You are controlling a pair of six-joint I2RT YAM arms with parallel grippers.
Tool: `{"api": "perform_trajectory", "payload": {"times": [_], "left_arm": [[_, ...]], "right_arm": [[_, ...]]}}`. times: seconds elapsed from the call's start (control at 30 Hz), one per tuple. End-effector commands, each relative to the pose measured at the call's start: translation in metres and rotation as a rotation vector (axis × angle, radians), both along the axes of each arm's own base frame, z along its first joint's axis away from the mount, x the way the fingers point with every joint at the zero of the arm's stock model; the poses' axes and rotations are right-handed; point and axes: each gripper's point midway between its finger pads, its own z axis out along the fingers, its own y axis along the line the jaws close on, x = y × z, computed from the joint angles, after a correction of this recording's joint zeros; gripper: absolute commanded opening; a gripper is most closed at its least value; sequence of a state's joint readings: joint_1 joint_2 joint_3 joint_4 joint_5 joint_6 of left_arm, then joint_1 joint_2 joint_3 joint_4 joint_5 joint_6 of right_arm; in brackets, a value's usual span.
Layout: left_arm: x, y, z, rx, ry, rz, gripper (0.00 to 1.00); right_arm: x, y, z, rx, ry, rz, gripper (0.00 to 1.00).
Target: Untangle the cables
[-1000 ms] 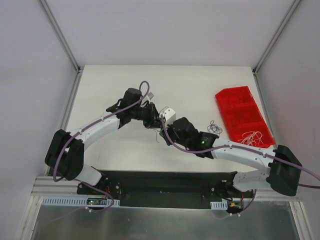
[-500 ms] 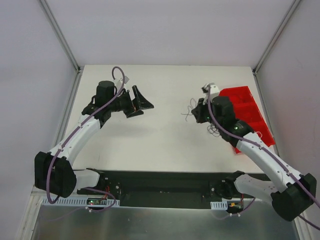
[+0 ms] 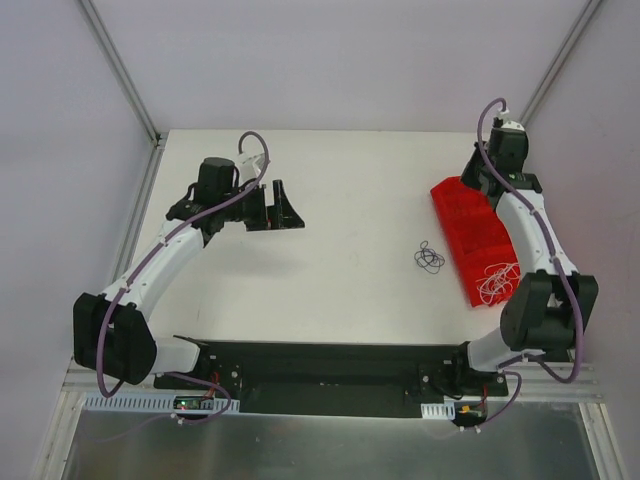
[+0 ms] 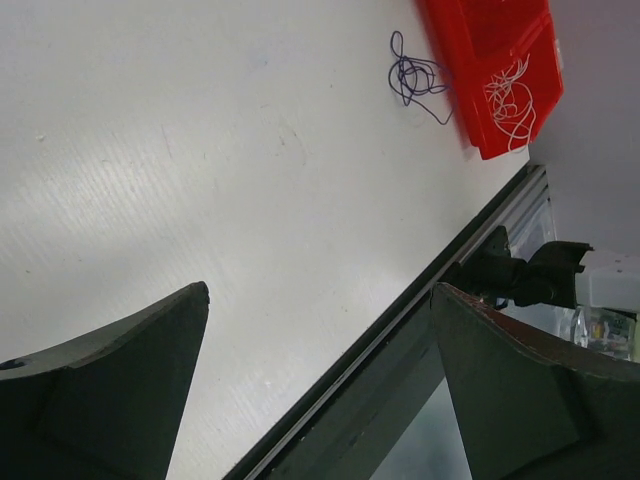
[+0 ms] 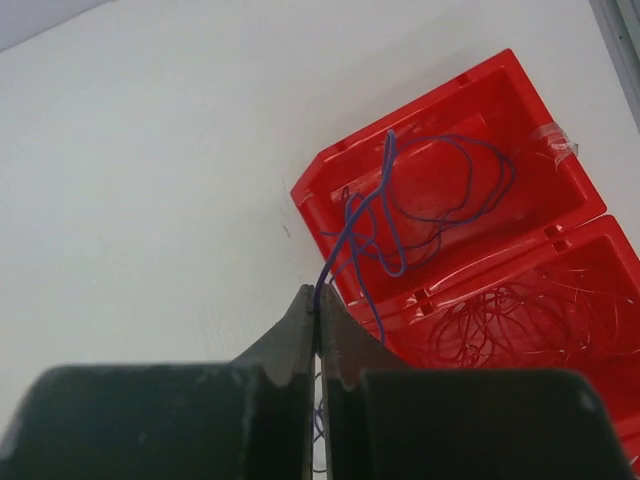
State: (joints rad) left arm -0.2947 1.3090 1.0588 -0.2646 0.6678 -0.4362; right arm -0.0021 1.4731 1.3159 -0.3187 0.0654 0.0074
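Note:
My right gripper (image 5: 318, 292) is shut on a thin purple cable (image 5: 386, 160) whose loops hang down into the end compartment of the red tray (image 5: 440, 95). Thin red cables (image 5: 505, 320) lie in the compartment beside it. From above, the right gripper (image 3: 478, 176) hovers over the tray's far end (image 3: 470, 225). A small purple tangle (image 3: 429, 258) lies on the table just left of the tray, also visible as a purple tangle (image 4: 415, 78) in the left wrist view. My left gripper (image 3: 288, 205) is open and empty over the table's left half, its fingers wide apart (image 4: 320, 290).
White cables (image 3: 497, 280) lie in the tray's near compartment, seen as white cables (image 4: 510, 95) from the left wrist. The table's near edge and metal rail (image 4: 400, 320) run below the left gripper. Frame posts stand at both far corners.
The two grippers were together at the table's centre. The left one opened and drew back left. The right arm swung far right over the tray, carrying the purple cable.

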Motion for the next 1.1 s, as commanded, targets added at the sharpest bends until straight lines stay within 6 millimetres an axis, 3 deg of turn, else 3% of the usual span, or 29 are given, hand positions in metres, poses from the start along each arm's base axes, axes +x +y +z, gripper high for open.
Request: {"api": "perform_trajectory", "payload": {"times": [0.0, 0.17, 0.27, 0.3, 0.5, 0.67, 0.77, 0.93, 1.07], "left_arm": [[-0.001, 0.0, 0.001, 0.03, -0.048, -0.046, 0.91], [-0.003, 0.0, -0.005, 0.027, -0.03, -0.056, 0.91], [-0.003, 0.0, -0.007, 0.027, -0.021, -0.056, 0.91], [-0.003, 0.0, -0.007, 0.026, -0.02, -0.057, 0.91], [-0.002, 0.001, -0.009, 0.028, -0.015, -0.055, 0.91], [-0.002, 0.0, -0.015, 0.031, 0.003, -0.058, 0.91], [-0.004, -0.003, -0.015, 0.019, 0.008, -0.082, 0.86], [-0.017, -0.02, -0.017, 0.023, 0.013, -0.139, 0.84], [-0.039, -0.042, -0.018, 0.038, -0.001, -0.218, 0.84]], "right_arm": [[0.021, -0.024, -0.007, 0.023, 0.034, -0.091, 0.0], [0.038, -0.045, -0.038, -0.032, 0.121, -0.143, 0.0], [0.038, -0.043, -0.046, -0.045, 0.206, -0.131, 0.31], [0.033, -0.042, -0.046, -0.059, 0.227, -0.138, 0.4], [-0.028, -0.012, -0.039, -0.172, 0.265, -0.106, 0.61], [-0.083, 0.05, -0.081, -0.054, 0.346, 0.174, 0.58], [-0.103, 0.064, -0.109, 0.001, 0.404, 0.247, 0.56], [-0.11, 0.072, -0.143, 0.003, 0.505, 0.305, 0.54], [-0.108, 0.073, -0.16, -0.008, 0.556, 0.304, 0.37]]}}
